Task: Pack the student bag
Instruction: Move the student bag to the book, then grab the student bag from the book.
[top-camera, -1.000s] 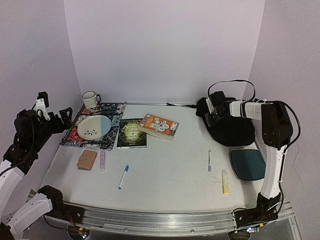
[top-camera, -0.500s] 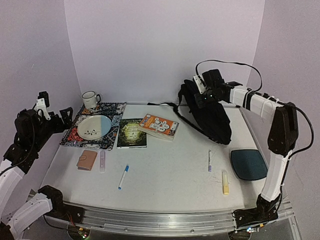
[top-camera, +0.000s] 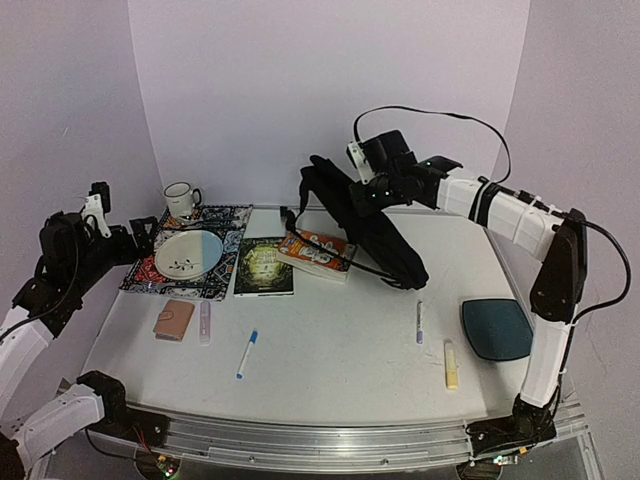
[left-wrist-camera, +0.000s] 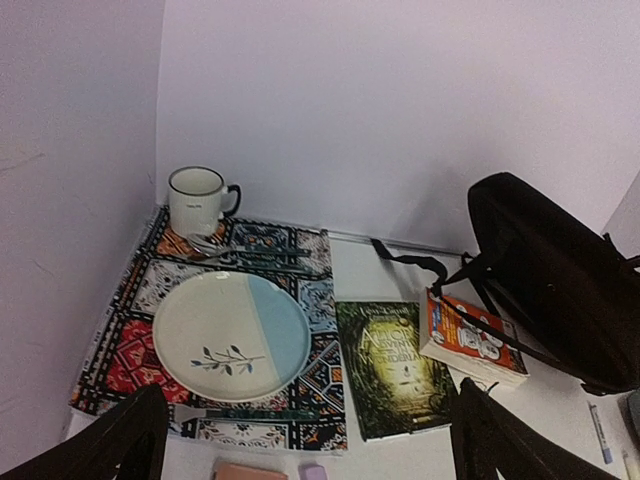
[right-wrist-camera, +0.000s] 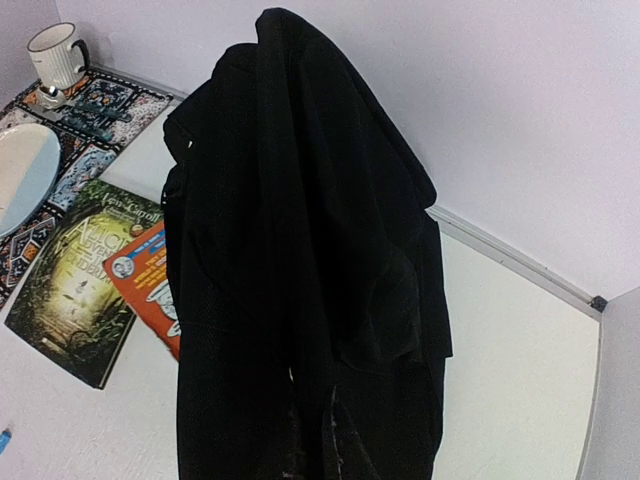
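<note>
The black student bag (top-camera: 375, 225) hangs lifted above the table's back middle, its lower end near the table at the right and its straps draped over the orange book (top-camera: 318, 252). My right gripper (top-camera: 362, 190) is shut on the bag's top; its fingers are hidden by fabric in the right wrist view, where the bag (right-wrist-camera: 300, 260) fills the middle of the frame. The bag also shows in the left wrist view (left-wrist-camera: 560, 280). My left gripper (top-camera: 125, 238) is open and empty, raised at the far left over the placemat's edge; its fingers (left-wrist-camera: 120, 440) frame the view.
A patterned placemat (top-camera: 160, 275) holds a plate (top-camera: 187, 252), cutlery and a mug (top-camera: 181, 198). A green book (top-camera: 264, 266) lies beside the orange one. A tan wallet (top-camera: 174, 320), an eraser, a blue pen (top-camera: 247, 352), another pen (top-camera: 419, 322), a yellow marker (top-camera: 450, 363) and a dark-teal pad (top-camera: 495, 327) lie in front.
My right arm has lifted the bag from the back right corner and swung it left, so it now hangs over the orange book. The left arm shifted slightly.
</note>
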